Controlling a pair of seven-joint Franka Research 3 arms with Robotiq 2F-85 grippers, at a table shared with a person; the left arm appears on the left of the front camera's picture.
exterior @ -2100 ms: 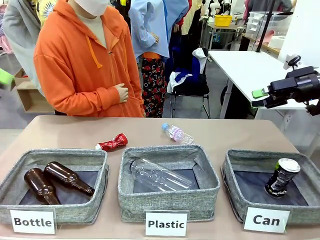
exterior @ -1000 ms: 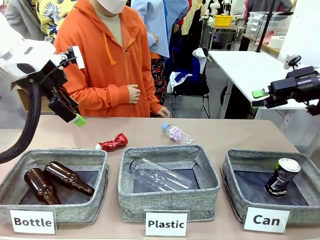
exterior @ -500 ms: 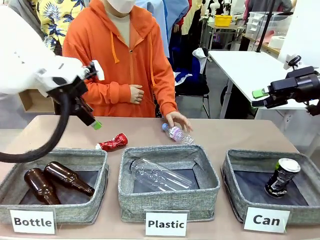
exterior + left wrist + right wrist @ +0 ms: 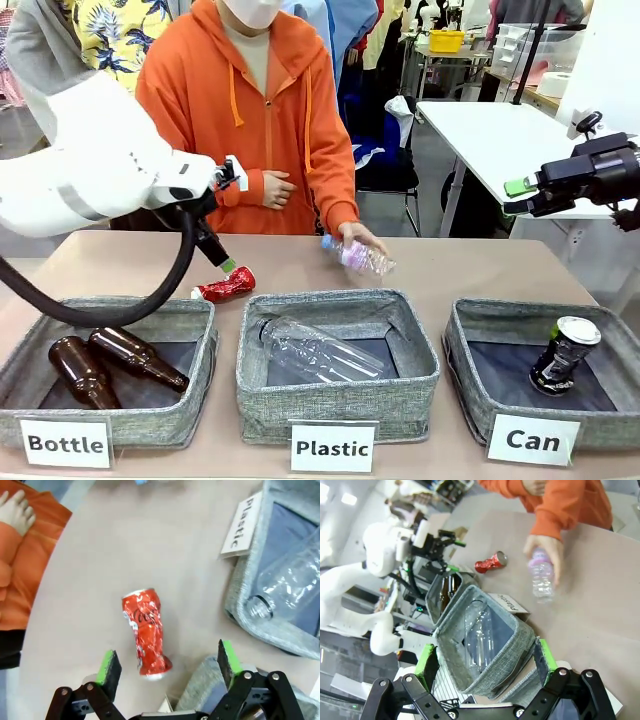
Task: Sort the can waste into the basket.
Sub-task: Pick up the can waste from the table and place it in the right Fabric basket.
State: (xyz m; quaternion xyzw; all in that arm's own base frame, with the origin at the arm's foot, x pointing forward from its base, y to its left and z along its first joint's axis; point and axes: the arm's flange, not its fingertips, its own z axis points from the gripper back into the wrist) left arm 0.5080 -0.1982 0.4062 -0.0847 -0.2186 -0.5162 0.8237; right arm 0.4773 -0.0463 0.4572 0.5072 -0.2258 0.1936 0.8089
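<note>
The left fingers [image 4: 228, 265] are hanging spread wide apart well above the surface, short of the crushed, shiny red drink can [image 4: 225, 286], gripping nothing. In the left wrist view the green pads of these fingers [image 4: 107, 666] are standing on either side of the near end of the crushed can [image 4: 146, 632], not touching it. The can is lying on its side on the beige surface [image 4: 450, 270], just behind the grey woven bin carded "Bottle" [image 4: 150, 425], which is holding two brown glass bottles [image 4: 105, 362].

The right fingers [image 4: 517, 186] are hovering high at the right edge, well apart from everything on the surface, also spread open and empty.

The dark drink can with a silver top [image 4: 565, 355] is leaning inside the grey woven basket fronted by the "Can" card [image 4: 465, 375].

The person's hand [image 4: 360, 238] is gripping a small clear plastic bottle with a purple label [image 4: 358, 258] behind the middle bin carded "Plastic" [image 4: 330, 400], where a larger clear bottle [image 4: 315, 350] is lying.
</note>
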